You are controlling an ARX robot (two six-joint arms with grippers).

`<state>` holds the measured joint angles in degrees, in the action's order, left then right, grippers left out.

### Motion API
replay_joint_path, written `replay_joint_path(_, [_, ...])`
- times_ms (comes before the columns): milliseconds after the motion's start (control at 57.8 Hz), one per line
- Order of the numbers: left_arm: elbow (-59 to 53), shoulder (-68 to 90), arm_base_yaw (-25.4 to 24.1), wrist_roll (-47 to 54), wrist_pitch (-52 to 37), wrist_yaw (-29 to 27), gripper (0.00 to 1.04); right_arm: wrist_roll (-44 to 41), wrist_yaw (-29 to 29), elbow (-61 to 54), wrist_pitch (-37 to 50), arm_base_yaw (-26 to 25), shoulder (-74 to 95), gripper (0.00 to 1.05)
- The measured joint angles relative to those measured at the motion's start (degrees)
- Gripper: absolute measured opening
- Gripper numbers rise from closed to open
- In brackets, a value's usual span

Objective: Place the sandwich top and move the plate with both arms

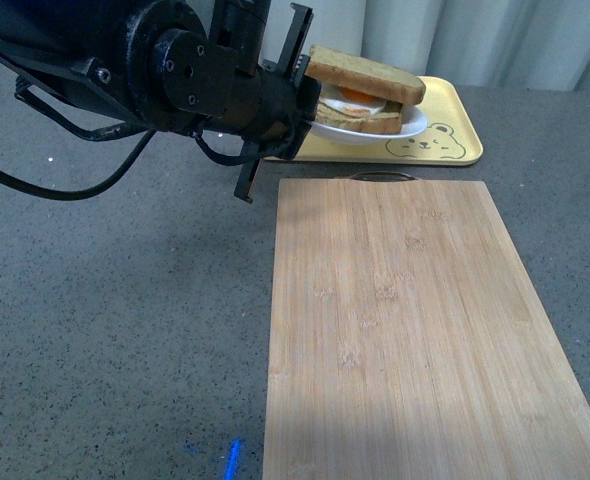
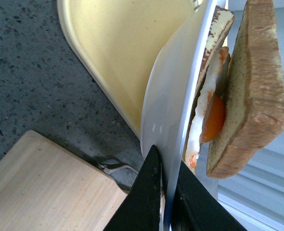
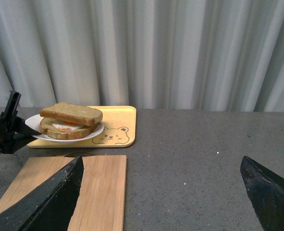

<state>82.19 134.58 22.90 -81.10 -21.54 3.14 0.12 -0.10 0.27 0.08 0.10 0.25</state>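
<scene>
The sandwich top [image 1: 367, 76] lies on an egg-topped slice [image 1: 360, 110] on the white plate [image 1: 415, 125], which sits over the yellow bear tray [image 1: 445, 148]. My left gripper [image 1: 300, 105] is shut on the plate's near-left rim. In the left wrist view the black fingers [image 2: 147, 202] pinch the plate rim [image 2: 173, 120], with the sandwich top [image 2: 255, 86] and egg [image 2: 212, 118] beside it. The right wrist view shows the plate [image 3: 33, 121], sandwich top [image 3: 72, 113] and left gripper [image 3: 9, 130]. My right gripper [image 3: 161, 192] is open and empty, far from the plate.
A long wooden cutting board [image 1: 405, 330] lies in front of the tray, with a metal handle [image 1: 380, 176] at its far end. The table is grey speckled stone [image 1: 105, 330]. Pale curtains [image 3: 171, 53] hang behind the table.
</scene>
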Motion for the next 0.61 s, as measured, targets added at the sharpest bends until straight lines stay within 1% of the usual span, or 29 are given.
replay_joint_path(225, [4.22, 3.45, 0.0, -0.24, 1.2, 0.33, 0.04, 0.0, -0.02, 0.0, 0.0, 0.0, 0.0, 0.95])
replay_joint_path(364, [8.22, 5.68, 0.11, -0.52, 3.67, 0.22, 0.04, 0.0, -0.02, 0.0, 0.0, 0.0, 0.0, 0.95])
replay_joint_path(537, [10.6, 6.47, 0.22, -0.68, 6.62, 0.07, 0.04, 0.0, 0.0, 0.0, 0.0, 0.0, 0.0, 0.95])
replay_joint_path(554, [10.71, 6.47, 0.22, -0.68, 6.84, 0.02, 0.05, 0.0, -0.02, 0.0, 0.0, 0.0, 0.0, 0.95])
replay_joint_path(606, [10.91, 6.47, 0.24, -0.42, 7.32, -0.28, 0.13, 0.0, -0.02, 0.0, 0.0, 0.0, 0.0, 0.95])
